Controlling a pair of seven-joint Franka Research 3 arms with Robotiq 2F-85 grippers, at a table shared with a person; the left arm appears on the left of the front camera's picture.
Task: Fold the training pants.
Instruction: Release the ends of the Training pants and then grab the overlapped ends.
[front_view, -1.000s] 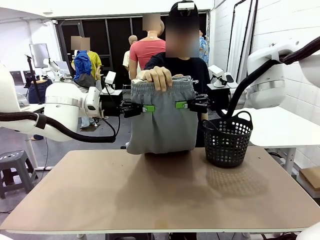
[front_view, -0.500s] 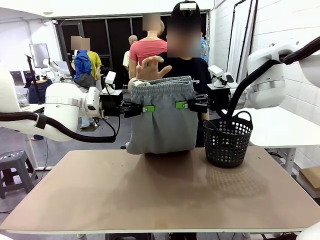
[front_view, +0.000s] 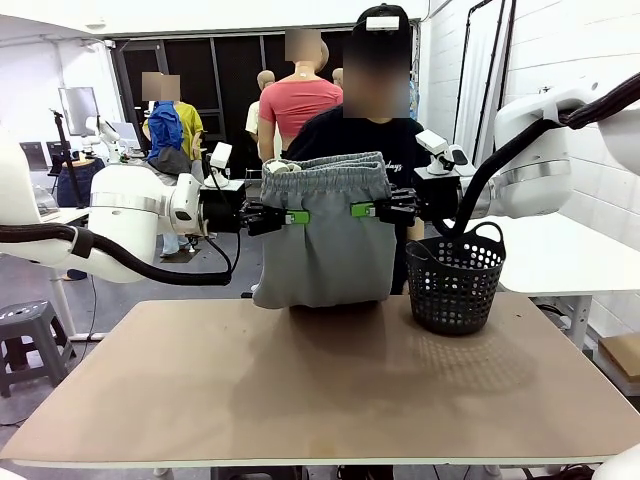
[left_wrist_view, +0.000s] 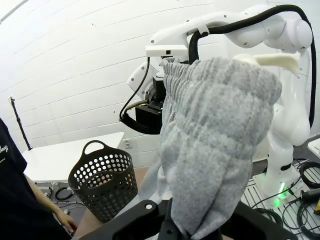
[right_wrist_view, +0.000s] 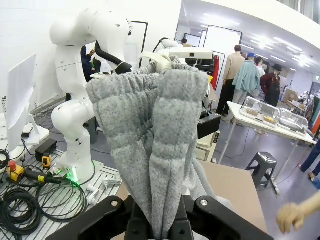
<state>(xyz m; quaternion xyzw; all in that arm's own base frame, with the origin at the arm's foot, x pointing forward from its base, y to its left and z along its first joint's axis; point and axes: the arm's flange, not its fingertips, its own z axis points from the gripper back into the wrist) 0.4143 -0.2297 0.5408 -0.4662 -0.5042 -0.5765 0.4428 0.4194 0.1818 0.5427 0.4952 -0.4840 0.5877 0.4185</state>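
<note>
The training pants (front_view: 325, 235) hang in mid-air just beside the black mesh basket (front_view: 455, 280), on its left as the robot sees it. Their waistband is higher than the basket's handle and their lower fold ends short of its base. The left gripper (front_view: 290, 217) and the right gripper (front_view: 362, 210), the one nearer the basket, are each clenched on the grey cloth a little under the waistband. Their green pads (front_view: 297, 217) show against the fabric, but the fingertips are sunk in the folds. It is hard to judge whether the bottom fold touches the table (front_view: 300, 390) the basket stands on. The person (front_view: 365, 135) standing behind the pants is covered from the chest down by the cloth. From the left wrist, bunched fabric swallows the jaws at the frame's bottom edge. From the right wrist, a blurred hand (right_wrist_view: 295, 216) is cut off at the corner. The cloth is a soft, nubbly knit, gathered into tight ribs at the elastic waist, with a pale drawstring (left_wrist_view: 270, 60) end on top. The basket is round, rigid plastic pierced with rows of holes, under a hoop handle.
</note>
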